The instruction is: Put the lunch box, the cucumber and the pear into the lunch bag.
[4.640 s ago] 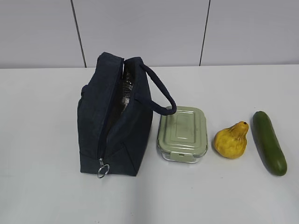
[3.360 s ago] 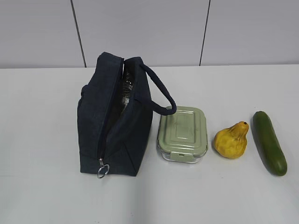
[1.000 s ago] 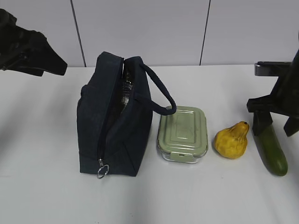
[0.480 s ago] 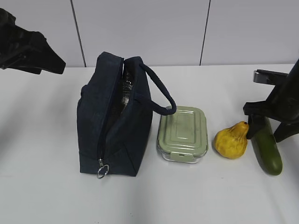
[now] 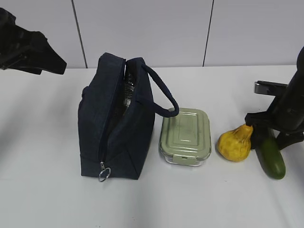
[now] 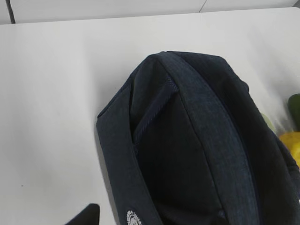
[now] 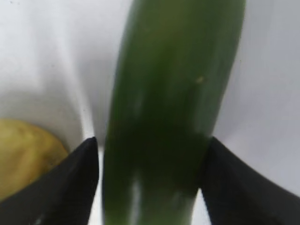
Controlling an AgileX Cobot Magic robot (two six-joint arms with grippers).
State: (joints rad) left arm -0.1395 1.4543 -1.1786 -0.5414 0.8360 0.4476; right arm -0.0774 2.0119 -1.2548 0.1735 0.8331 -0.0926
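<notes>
Exterior view: lunch bag [image 5: 118,124] upright on white table [image 5: 47,190], zipper open along the near end, silver lining visible, ring pull [image 5: 104,174] hanging low, loop handle [image 5: 161,95] arching over toward lunch box [image 5: 185,137]. Lunch box sits just right of the bag, lid on. Pear [image 5: 235,143] right of the box, apart from it. Cucumber [image 5: 271,156] furthest right, its far half hidden behind right gripper [image 5: 271,135].

Right wrist view gives what the exterior hides: right gripper [image 7: 149,178] has its two dark fingers [image 7: 70,183] flanking the cucumber [image 7: 168,108]. The right finger touches it; contact on the left side is too blurred to judge, so grip cannot be told. Pear [image 7: 26,157] at lower left, near the left finger.

Left gripper [image 5: 31,47] hovers high at the exterior's left edge, well apart from the bag; it is part open. Left wrist view looks down on the bag's [image 6: 197,150] outer fabric; small white round logo [image 6: 133,219] at bottom edge, not readable. Slivers of pear [image 6: 293,145] and cucumber [image 6: 295,108] at right.
</notes>
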